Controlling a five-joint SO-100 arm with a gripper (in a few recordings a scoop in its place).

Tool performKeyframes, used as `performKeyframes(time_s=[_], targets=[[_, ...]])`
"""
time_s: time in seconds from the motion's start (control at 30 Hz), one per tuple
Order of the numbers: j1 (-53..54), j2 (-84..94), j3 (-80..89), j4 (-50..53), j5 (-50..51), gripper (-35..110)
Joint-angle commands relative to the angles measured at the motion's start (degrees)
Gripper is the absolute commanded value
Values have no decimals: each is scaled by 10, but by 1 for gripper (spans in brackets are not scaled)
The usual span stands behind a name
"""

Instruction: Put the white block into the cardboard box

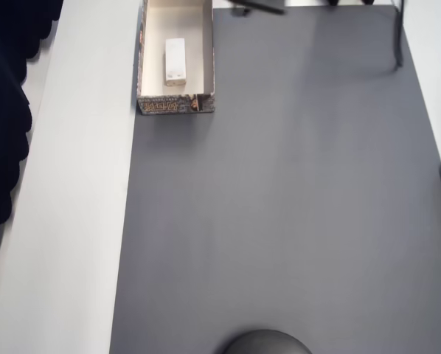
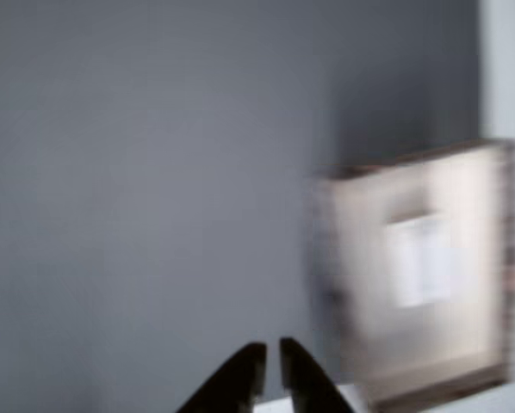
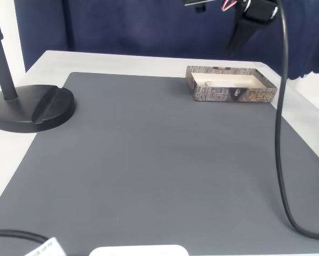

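Note:
The white block [image 1: 175, 62] lies flat inside the cardboard box [image 1: 175, 105], near the middle of its cream floor, at the mat's far left corner in the overhead view. The blurred wrist view shows the white block [image 2: 423, 261] in the cardboard box [image 2: 352, 258] to the right of and beyond my gripper [image 2: 270, 348]. The two dark fingers sit almost together with nothing between them, well clear of the box. In the fixed view the cardboard box [image 3: 231, 94] stands at the back right, and its wall partly hides the block.
A dark grey mat [image 1: 279, 206] covers the table, with a bare white strip [image 1: 80, 184] along its left. A black round stand base [image 3: 34, 106] sits at the left. A black cable [image 3: 281, 133] hangs down on the right. A white slab [image 3: 138, 250] lies at the front edge.

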Motion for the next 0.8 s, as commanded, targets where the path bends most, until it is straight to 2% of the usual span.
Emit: performKeyframes(time_s=[0.0,0.17,0.47,0.77], targets=[[-102,126,112,-24,-131,-2],[-212,194,173,-25,-238,-2],[-399,295,294,-57,-371,-2],[-490,427,460,-83,-410,-2]])
